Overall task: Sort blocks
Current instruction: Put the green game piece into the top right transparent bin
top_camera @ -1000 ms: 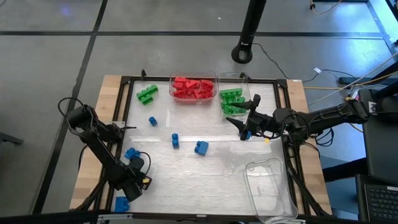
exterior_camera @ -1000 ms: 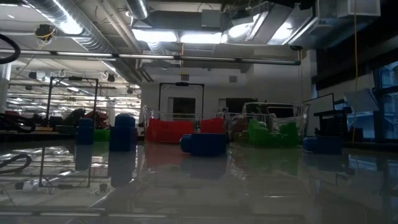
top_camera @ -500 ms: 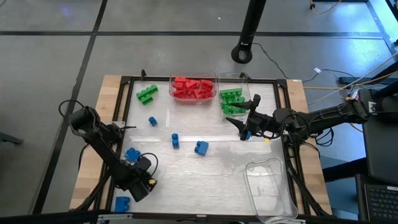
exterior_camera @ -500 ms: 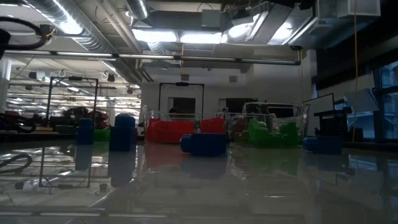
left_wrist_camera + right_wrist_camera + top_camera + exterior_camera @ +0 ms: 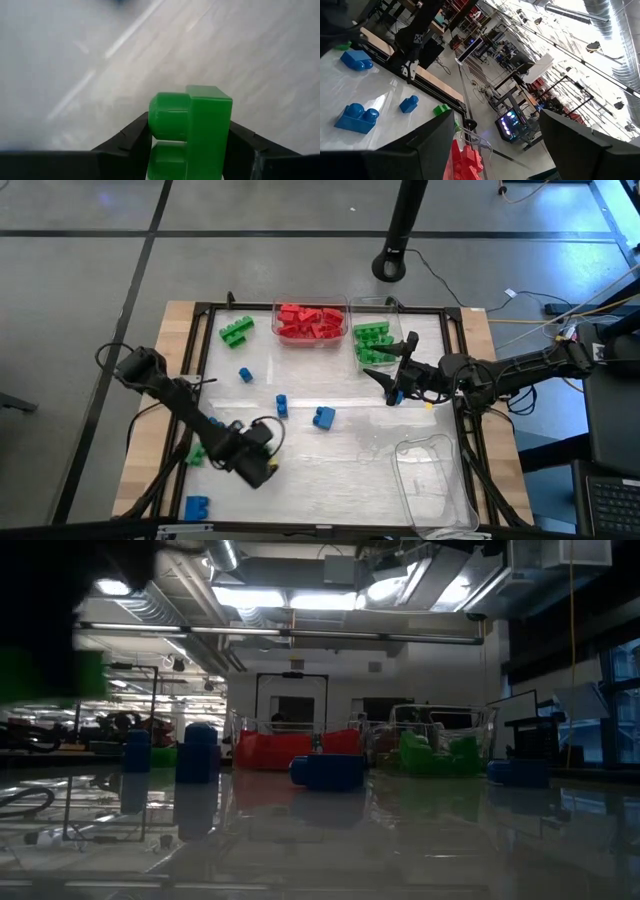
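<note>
My left gripper [image 5: 203, 452] is over the table's near left part, shut on a green brick [image 5: 192, 134], which also shows as a blur [image 5: 45, 675] in the low view. My right gripper [image 5: 393, 362] hangs open beside the green-brick bin [image 5: 373, 342], its fingers wide apart with nothing between them in the right wrist view [image 5: 495, 150]. A blue brick [image 5: 397, 393] lies on the table just below it. Other blue bricks [image 5: 323, 417], [image 5: 282, 405], [image 5: 245, 375] lie mid-table. My left gripper pinches the green brick between its two fingers [image 5: 131, 140], one on the stud side, one on the base. The brick's studs [image 5: 167, 117] point out sideways toward one finger. The brick is lifted clear of the table.
A bin of red bricks [image 5: 310, 322] stands at the far edge beside the green one. A loose green cluster [image 5: 237, 330] lies at the far left. A clear bin [image 5: 435, 480] sits at the near right. One blue brick [image 5: 197, 507] lies near the near left corner.
My left arm has swung its wrist end toward the table's right along the near side. Another green brick, lying on the table, has come into sight in the high view, and arm and held brick now fill the low view's upper left. My right arm has kept still.
</note>
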Action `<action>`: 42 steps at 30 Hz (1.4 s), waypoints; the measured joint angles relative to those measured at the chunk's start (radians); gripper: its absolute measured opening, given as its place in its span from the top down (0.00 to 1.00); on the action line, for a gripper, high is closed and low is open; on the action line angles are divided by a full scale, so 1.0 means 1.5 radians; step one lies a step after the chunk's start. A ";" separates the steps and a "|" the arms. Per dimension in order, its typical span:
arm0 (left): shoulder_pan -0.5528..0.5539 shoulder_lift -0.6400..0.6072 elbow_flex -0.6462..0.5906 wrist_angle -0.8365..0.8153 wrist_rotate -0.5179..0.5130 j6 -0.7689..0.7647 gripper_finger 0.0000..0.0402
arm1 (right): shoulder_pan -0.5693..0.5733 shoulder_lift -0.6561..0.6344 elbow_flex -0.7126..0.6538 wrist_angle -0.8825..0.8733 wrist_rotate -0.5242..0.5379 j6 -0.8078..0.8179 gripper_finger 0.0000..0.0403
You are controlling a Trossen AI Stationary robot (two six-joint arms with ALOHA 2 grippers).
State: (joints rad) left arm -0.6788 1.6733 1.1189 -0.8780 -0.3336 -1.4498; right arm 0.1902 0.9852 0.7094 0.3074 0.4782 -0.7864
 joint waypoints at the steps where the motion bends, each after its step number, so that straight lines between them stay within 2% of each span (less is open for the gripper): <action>1: 0.016 0.000 0.011 0.000 -0.011 0.033 0.58 | 0.000 0.000 0.000 -0.002 0.000 0.000 0.28; 8: 0.132 -0.001 0.083 0.024 -0.087 0.271 0.58 | 0.000 0.000 0.000 -0.003 0.000 0.000 0.28; 14: 0.242 -0.002 0.097 0.161 -0.094 0.479 0.58 | 0.000 0.000 0.000 0.008 0.000 -0.001 0.28; 19: 0.335 -0.002 0.097 0.281 -0.093 0.606 0.58 | 0.000 -0.004 0.001 0.034 0.000 -0.002 0.28; 22: 0.386 -0.002 0.097 0.363 -0.068 0.680 0.58 | 0.000 -0.004 0.001 0.050 0.000 -0.003 0.28; 28: 0.489 0.005 0.098 0.493 -0.005 0.773 0.58 | 0.000 -0.031 0.001 0.056 0.000 -0.039 0.28; 32: 0.551 0.043 0.108 0.548 0.026 0.803 0.58 | 0.000 -0.061 0.001 0.057 0.000 -0.040 0.28; 36: 0.597 0.113 0.163 0.582 0.070 0.820 0.58 | 0.000 -0.086 0.001 0.061 0.000 -0.040 0.28; 42: 0.632 0.230 0.286 0.593 0.077 0.876 0.58 | 0.000 -0.093 0.001 0.056 0.000 -0.040 0.28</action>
State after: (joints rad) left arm 0.2697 2.0186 1.5480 0.0115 -0.2186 -0.1359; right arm 0.1898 0.8459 0.7105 0.3921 0.4782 -0.8467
